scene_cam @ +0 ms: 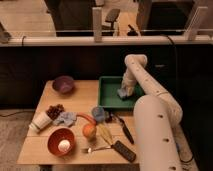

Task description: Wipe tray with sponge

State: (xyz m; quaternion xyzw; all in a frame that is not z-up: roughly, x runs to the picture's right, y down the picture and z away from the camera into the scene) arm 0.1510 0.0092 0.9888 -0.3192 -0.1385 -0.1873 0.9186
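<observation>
A green tray (109, 92) sits at the back right of the wooden table. My white arm reaches over it from the right. My gripper (123, 91) is down inside the tray, at its right half. A small grey-blue sponge (122, 93) lies under the gripper on the tray floor, touching it.
On the table (80, 100) stand a purple bowl (63, 84), grapes (54, 109), a white cup (40, 122), a grey cloth (65, 118), a red bowl holding a white ball (61, 142), an orange (89, 131), a blue cup (98, 114), a knife (124, 128), a fork (95, 149) and a black remote (124, 150).
</observation>
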